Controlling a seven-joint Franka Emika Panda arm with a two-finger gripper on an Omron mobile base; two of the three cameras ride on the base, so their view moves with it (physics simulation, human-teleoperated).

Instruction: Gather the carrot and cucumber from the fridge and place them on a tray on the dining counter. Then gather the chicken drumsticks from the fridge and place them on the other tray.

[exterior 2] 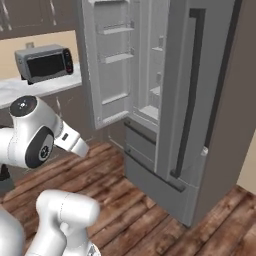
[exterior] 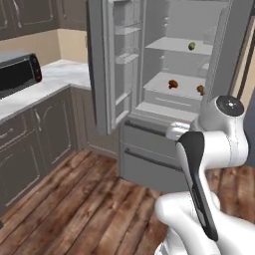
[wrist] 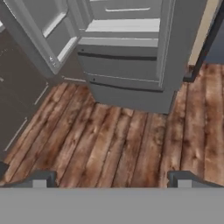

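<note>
I am still moving the base into place in front of the fridge (exterior: pixel 169 89) with its left door (exterior: pixel 102 64) swung open, and the gripper (wrist: pixel 112 179) is empty, its tips set wide apart, pointing down at the wooden floor (wrist: pixel 109 140) before the freezer drawers (wrist: pixel 122 65). On the lower shelf I see two brown chicken drumsticks (exterior: pixel 173 83), well apart, and on the upper shelf a small green item (exterior: pixel 191 46), too small to tell whether it is the cucumber; I cannot make out the carrot. I judge I am on the opening step, the vegetables, so next I must bring the base closer and square to the fridge, keeping the arm as it is
</note>
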